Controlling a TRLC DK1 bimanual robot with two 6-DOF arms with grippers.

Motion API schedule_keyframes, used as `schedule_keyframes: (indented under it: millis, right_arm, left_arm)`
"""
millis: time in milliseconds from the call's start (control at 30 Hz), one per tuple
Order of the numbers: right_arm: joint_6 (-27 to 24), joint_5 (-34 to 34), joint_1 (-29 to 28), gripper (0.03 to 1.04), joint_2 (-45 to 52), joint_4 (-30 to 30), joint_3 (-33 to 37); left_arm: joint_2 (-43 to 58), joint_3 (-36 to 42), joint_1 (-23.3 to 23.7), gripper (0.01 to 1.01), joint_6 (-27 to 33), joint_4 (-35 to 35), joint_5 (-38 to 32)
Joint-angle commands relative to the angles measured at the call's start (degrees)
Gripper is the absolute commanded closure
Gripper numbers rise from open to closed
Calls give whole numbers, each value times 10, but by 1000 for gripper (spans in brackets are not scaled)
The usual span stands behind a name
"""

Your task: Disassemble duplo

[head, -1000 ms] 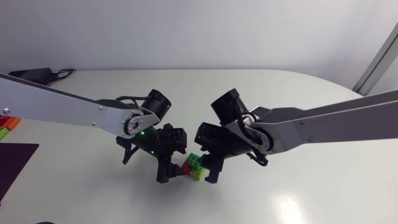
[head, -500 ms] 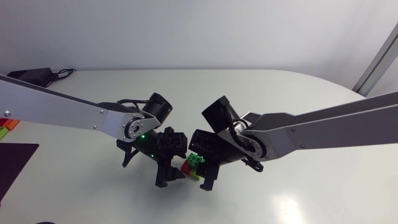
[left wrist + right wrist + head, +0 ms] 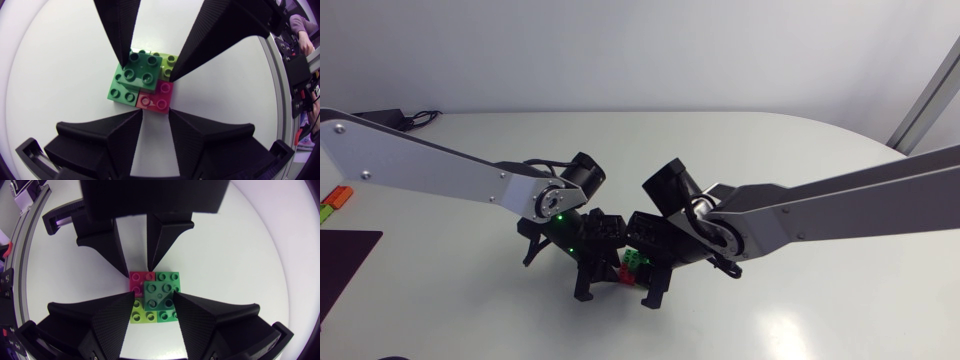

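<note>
left gripper (image 3: 155, 114) narrowly open, tips just short of the red brick (image 3: 155, 97). right gripper (image 3: 148, 67) straddles the dark green top brick (image 3: 142, 70), clamped or not, can't tell. light, rigid, slick plastic, studs probably tight: take opposite side walls. smooth white table (image 3: 800, 150), plenty of room around.

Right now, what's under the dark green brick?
A flat layer: green brick, lime brick, red brick. The dark green brick covers where they meet, so the middle is hidden.
</note>
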Motion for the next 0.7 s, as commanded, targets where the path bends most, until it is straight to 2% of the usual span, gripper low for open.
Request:
schedule_keyframes:
  millis: [0,233,667]
  right_arm:
    - [4,1,-1,485,14,-5,5]
    - [1,2,-3,485,18,-2,4]
    - [0,1,-7,485,16,-2,4]
  left_arm:
    - [18,27,2,725,-2,-17,9]
    - [10,43,24,723,-16,-21,48]
    - [18,57,36,759,-22,-43,76]
